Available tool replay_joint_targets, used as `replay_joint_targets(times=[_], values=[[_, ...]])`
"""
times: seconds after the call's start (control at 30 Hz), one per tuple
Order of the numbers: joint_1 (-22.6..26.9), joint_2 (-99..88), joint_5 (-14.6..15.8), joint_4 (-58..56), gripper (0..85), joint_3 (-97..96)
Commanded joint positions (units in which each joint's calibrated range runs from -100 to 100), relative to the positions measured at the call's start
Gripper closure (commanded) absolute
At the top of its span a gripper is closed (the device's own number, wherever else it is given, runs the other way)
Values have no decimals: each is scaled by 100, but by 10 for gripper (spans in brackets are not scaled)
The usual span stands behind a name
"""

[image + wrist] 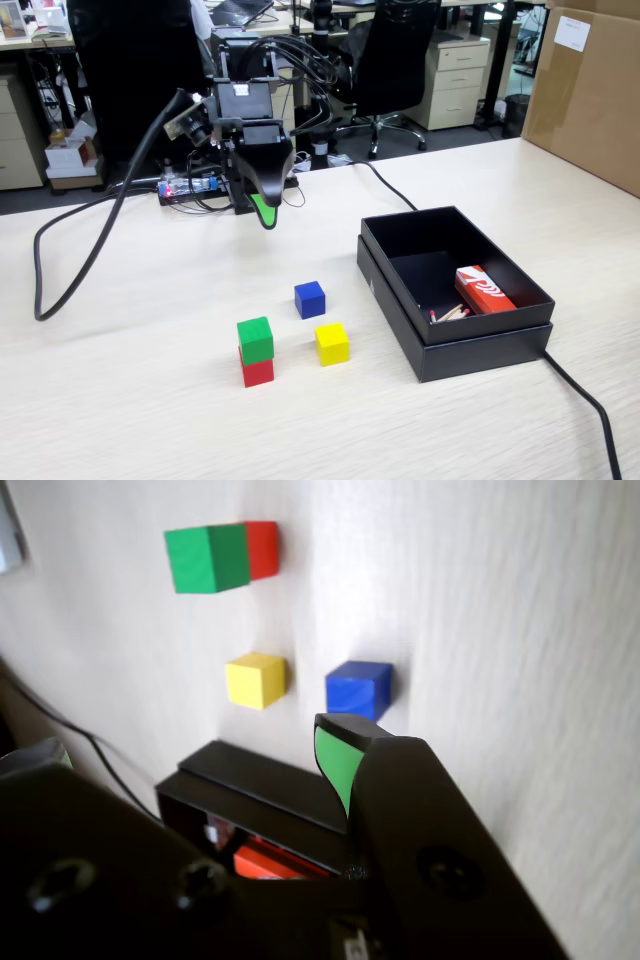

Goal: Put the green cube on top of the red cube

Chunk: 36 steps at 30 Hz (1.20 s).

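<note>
The green cube (255, 338) sits on top of the red cube (258, 372) near the front middle of the table, slightly twisted against it. The wrist view shows the same pair at top left, the green cube (207, 558) covering most of the red cube (262, 548). My gripper (266, 222) hangs raised above the table well behind the stack, touching nothing. In the wrist view its jaws stand wide apart, the gripper (190, 742) open and empty, one green-padded fingertip (335, 760) on the right.
A blue cube (309, 299) and a yellow cube (332, 343) lie right of the stack. An open black box (480, 350) holding a red-and-white packet (483, 290) stands further right. A thick black cable (60, 270) loops at left; cardboard (590, 90) is at back right.
</note>
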Motion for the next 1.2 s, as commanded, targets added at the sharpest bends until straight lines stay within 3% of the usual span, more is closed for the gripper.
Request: replay_joint_targets(times=[0.0,0.23,0.67,1.17], values=[[112,-900,166,34,367,-220],[317,-2219,298,440,368,-1843],[532,-4503,264,3662,379,-6041],[449,-5260,293,5960,382,-8697]])
